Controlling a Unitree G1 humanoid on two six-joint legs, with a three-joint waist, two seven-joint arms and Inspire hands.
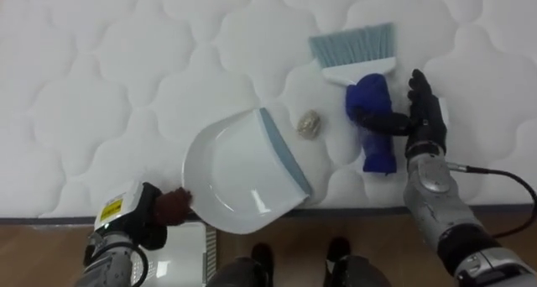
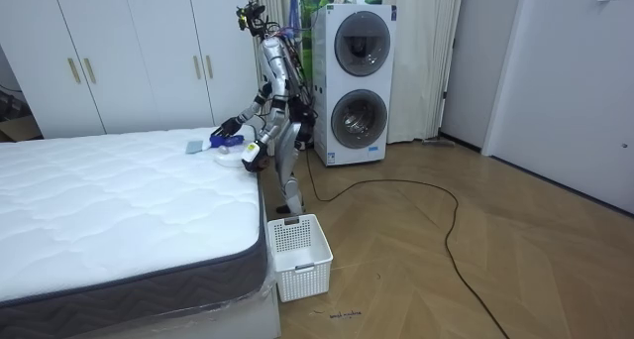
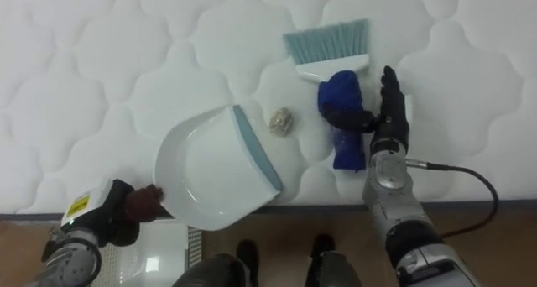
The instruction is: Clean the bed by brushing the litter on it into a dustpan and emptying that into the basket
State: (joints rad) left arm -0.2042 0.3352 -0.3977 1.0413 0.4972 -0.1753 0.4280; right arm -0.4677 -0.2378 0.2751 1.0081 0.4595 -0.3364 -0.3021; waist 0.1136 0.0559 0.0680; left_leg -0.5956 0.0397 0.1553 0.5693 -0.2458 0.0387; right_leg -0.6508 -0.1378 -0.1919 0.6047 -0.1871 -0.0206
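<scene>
A white dustpan with a grey-blue lip lies on the white quilted mattress near its front edge. My left hand is shut on its dark reddish handle, just off the edge. A small crumpled scrap sits right in front of the pan's lip. Beyond it lies a hand brush with pale blue bristles and a blue handle. My right hand rests at the right side of that handle, fingers straight and pointing away, thumb laid across the handle.
I stand at the bed's side edge, bent a little over it. A white slatted basket stands on the wood floor by the bed's corner. Stacked washing machines are behind me, white wardrobes beyond the bed.
</scene>
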